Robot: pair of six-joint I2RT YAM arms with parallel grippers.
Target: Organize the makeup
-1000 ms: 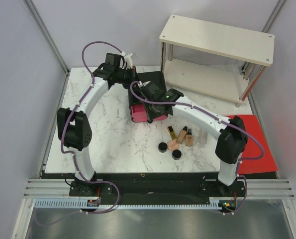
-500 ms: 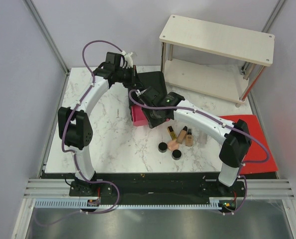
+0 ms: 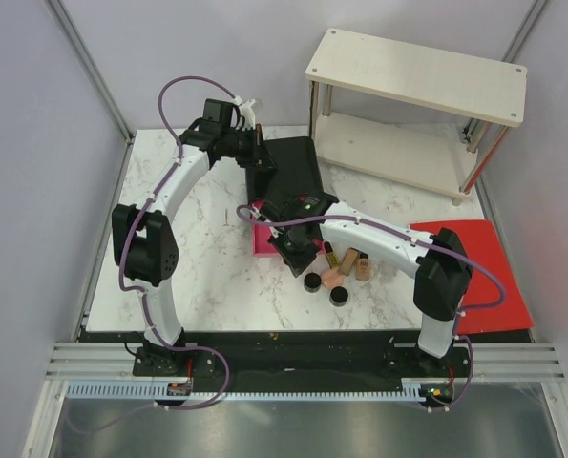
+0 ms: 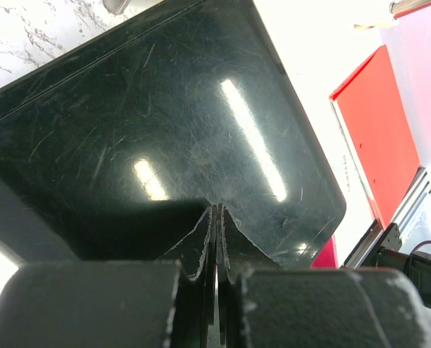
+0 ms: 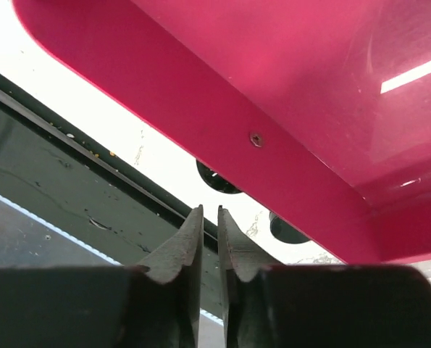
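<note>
The makeup lies on the marble right of centre: two round black jars (image 3: 312, 282) (image 3: 339, 296), a peach puff (image 3: 331, 277), a gold-black tube (image 3: 329, 255) and beige foundation tubes (image 3: 363, 265). My left gripper (image 3: 262, 164) is shut, its tips (image 4: 216, 210) pressed on the glossy top of the black box (image 4: 164, 123). My right gripper (image 3: 293, 260) sits at the front of an open pink drawer (image 3: 263, 241), left of the makeup. In the right wrist view the gripper (image 5: 208, 212) is shut with a hairline gap, empty, under the drawer's front (image 5: 273, 72). Both jars (image 5: 216, 179) show beyond it.
A wooden two-tier shelf (image 3: 417, 76) stands at the back right. A red mat (image 3: 494, 277) lies at the right edge, also in the left wrist view (image 4: 378, 116). The black box (image 3: 298, 167) stands mid-table at the back.
My right gripper has moved toward the near edge and a little left, and the pink drawer shows further out of the box. The left gripper has stayed on the box top.
</note>
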